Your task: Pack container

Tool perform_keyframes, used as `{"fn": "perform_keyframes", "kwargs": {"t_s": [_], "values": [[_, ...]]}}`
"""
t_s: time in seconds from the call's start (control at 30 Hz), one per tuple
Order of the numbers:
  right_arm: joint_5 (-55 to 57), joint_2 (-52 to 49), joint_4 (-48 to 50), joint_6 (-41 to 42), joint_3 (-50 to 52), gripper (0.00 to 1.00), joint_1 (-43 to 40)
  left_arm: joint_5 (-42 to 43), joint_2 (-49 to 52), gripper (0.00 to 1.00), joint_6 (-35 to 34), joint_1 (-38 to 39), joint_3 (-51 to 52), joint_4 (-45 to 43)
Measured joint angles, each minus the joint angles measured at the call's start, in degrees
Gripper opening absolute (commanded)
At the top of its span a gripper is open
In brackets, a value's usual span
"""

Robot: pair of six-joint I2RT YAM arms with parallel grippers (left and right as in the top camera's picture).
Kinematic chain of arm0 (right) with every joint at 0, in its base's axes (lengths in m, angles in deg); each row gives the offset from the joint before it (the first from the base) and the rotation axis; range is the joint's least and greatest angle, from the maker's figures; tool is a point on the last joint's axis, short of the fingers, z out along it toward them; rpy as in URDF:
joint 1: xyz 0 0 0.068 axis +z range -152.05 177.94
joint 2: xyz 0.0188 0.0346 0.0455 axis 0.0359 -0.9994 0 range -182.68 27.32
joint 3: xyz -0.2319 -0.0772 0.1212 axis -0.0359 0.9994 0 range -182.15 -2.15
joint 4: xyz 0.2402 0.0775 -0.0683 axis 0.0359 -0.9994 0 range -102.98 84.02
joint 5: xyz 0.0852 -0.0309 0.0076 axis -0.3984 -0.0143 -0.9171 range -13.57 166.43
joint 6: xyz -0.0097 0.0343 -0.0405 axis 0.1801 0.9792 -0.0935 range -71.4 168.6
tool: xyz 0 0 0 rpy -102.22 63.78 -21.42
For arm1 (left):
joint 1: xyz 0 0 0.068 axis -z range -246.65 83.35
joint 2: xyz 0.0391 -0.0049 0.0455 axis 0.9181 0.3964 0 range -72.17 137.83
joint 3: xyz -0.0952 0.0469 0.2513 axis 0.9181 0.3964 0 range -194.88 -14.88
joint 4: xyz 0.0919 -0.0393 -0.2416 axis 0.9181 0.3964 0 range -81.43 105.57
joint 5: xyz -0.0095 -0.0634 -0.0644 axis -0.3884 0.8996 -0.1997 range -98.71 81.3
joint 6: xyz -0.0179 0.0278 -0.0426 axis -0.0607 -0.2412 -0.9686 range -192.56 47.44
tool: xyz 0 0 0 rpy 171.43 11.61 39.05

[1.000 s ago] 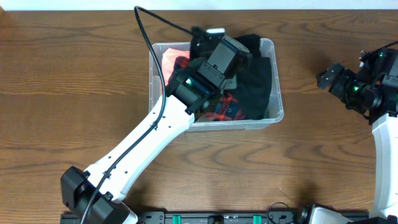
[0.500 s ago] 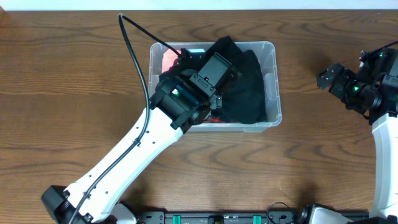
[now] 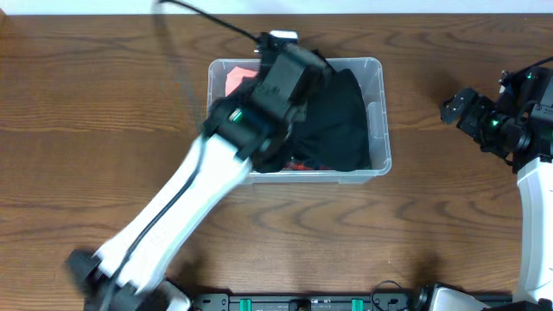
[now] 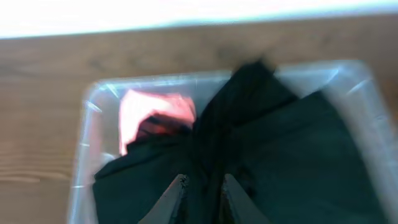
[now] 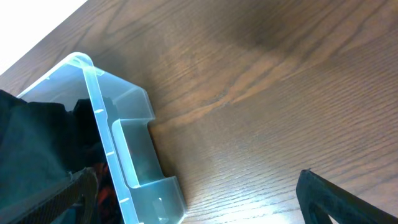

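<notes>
Lying at 12 o'clock on the table (image 3: 104, 130), the container (image 3: 381, 121) was seen filled with a black cloth (image 3: 346, 130), and a pink cloth (image 3: 235, 79) was shown at its 10 o'clock corner. The left gripper (image 4: 204, 186), blurred, was held over the container, its jaws nearly closed and empty above the black cloth. The right gripper (image 3: 455, 110) was held well apart at 3 o'clock of the container, jaws spread wide, released.
</notes>
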Motion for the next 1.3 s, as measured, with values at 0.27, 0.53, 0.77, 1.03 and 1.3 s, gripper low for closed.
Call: {"fn": "perform_keyframes", "kwargs": {"t_s": [0.27,0.53,0.77,1.03,1.3], "values": [[0.0,0.0,0.0,0.0,0.0,0.99,0.0,6.8,19.1,0.19,-0.2,-1.7,-0.2,0.1],[0.0,0.0,0.0,0.0,0.0,0.99,0.0,7.0,19.0,0.56,0.6,-2.3,-2.6,3.4],[0.0,0.0,0.0,0.0,0.0,0.99,0.0,4.8,7.4,0.88,0.4,-2.7,-4.0,7.6],[0.0,0.0,0.0,0.0,0.0,0.99,0.0,-1.9,-18.5,0.98,0.9,-2.7,-7.7,20.2],[0.0,0.0,0.0,0.0,0.0,0.99,0.0,-8.5,-29.9,0.99,-1.9,-2.7,-7.4,41.3]]}}
